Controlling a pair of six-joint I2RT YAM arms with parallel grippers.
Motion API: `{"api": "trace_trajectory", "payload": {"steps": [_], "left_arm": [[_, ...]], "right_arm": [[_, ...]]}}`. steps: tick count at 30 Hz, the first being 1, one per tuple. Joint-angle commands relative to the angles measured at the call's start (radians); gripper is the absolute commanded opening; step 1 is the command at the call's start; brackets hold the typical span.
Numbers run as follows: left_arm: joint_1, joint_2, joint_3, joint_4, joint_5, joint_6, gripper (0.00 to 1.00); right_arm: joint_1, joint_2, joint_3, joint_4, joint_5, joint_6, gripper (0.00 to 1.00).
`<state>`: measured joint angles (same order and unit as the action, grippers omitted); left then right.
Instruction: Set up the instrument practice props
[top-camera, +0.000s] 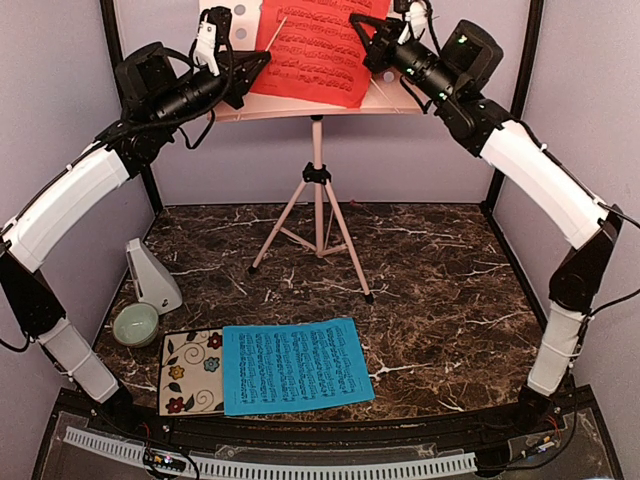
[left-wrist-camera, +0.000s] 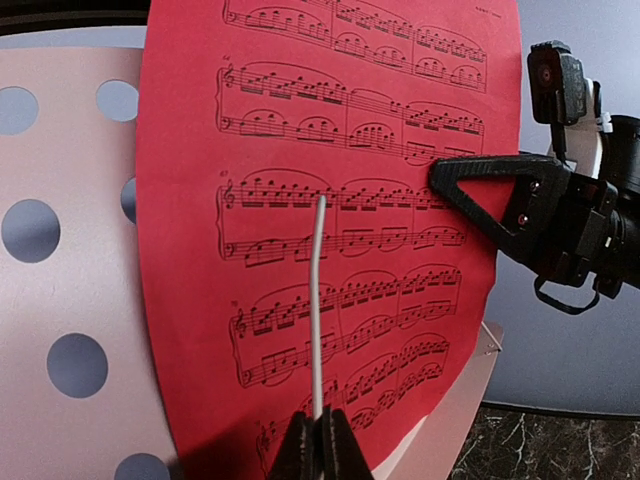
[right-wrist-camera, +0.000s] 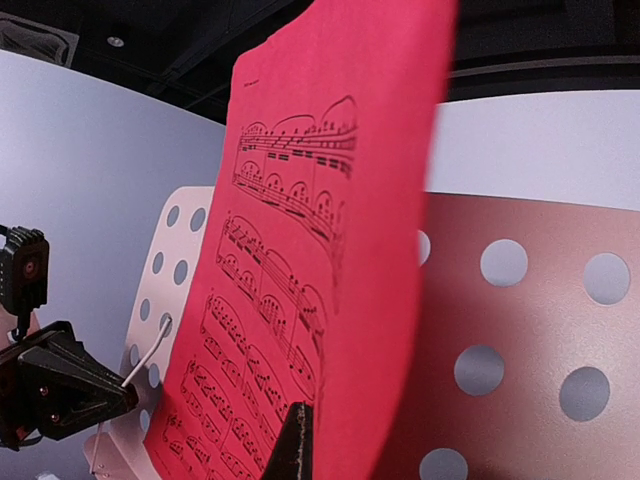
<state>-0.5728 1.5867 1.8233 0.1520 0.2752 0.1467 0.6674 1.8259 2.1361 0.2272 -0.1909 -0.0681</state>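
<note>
The pale pink music stand (top-camera: 318, 190) stands at the back middle on its tripod. The red sheet (top-camera: 315, 50) leans on its perforated desk (left-wrist-camera: 60, 130). My left gripper (left-wrist-camera: 318, 440) is shut on the stand's thin white page-holder wire (left-wrist-camera: 318, 300), which lies over the sheet. My right gripper (right-wrist-camera: 300, 432) is pinched on the red sheet's (right-wrist-camera: 300, 250) curled right edge; one finger shows, the other is hidden behind the paper. The blue sheet (top-camera: 297, 365) lies flat at the table's front. The white metronome (top-camera: 152, 275) stands at the left.
A pale green bowl (top-camera: 135, 323) sits in front of the metronome. A floral tile (top-camera: 190, 372) lies partly under the blue sheet's left edge. Purple walls close in the back and both sides. The tripod's legs (top-camera: 350, 250) spread over the dark marble table.
</note>
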Motion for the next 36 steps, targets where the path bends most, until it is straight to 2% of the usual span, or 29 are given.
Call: {"api": "trace_trajectory", "payload": {"steps": [1, 6, 11, 16, 18, 20, 22, 24, 30, 36], "left_arm": [[-0.002, -0.009, 0.017, 0.078, 0.095, 0.026, 0.00], [-0.002, 0.001, 0.025, 0.071, 0.121, 0.025, 0.00], [-0.002, 0.003, 0.026, 0.068, 0.125, 0.021, 0.00], [-0.002, 0.004, 0.025, 0.068, 0.130, 0.018, 0.00], [-0.002, 0.005, 0.024, 0.070, 0.129, 0.015, 0.00], [-0.002, 0.006, 0.024, 0.069, 0.128, 0.014, 0.00], [-0.002, 0.006, 0.023, 0.069, 0.128, 0.014, 0.00], [-0.002, 0.006, 0.022, 0.070, 0.129, 0.014, 0.00], [-0.002, 0.003, 0.021, 0.066, 0.123, 0.020, 0.00], [-0.002, 0.001, 0.022, 0.067, 0.124, 0.019, 0.00]], "right_arm": [[-0.004, 0.054, 0.112, -0.003, -0.053, -0.061, 0.00], [-0.005, 0.133, 0.211, -0.016, -0.131, -0.104, 0.00], [-0.004, 0.157, 0.218, -0.011, -0.241, -0.194, 0.00], [-0.005, 0.168, 0.207, 0.007, -0.251, -0.233, 0.00], [-0.004, 0.173, 0.203, 0.034, -0.249, -0.220, 0.11], [-0.004, 0.181, 0.206, 0.059, -0.247, -0.205, 0.27], [-0.004, 0.189, 0.208, 0.080, -0.247, -0.188, 0.34], [-0.003, 0.196, 0.212, 0.093, -0.244, -0.171, 0.38], [-0.003, 0.196, 0.196, 0.098, -0.233, -0.164, 0.40], [-0.004, 0.148, 0.100, 0.113, -0.197, -0.165, 0.51]]}}
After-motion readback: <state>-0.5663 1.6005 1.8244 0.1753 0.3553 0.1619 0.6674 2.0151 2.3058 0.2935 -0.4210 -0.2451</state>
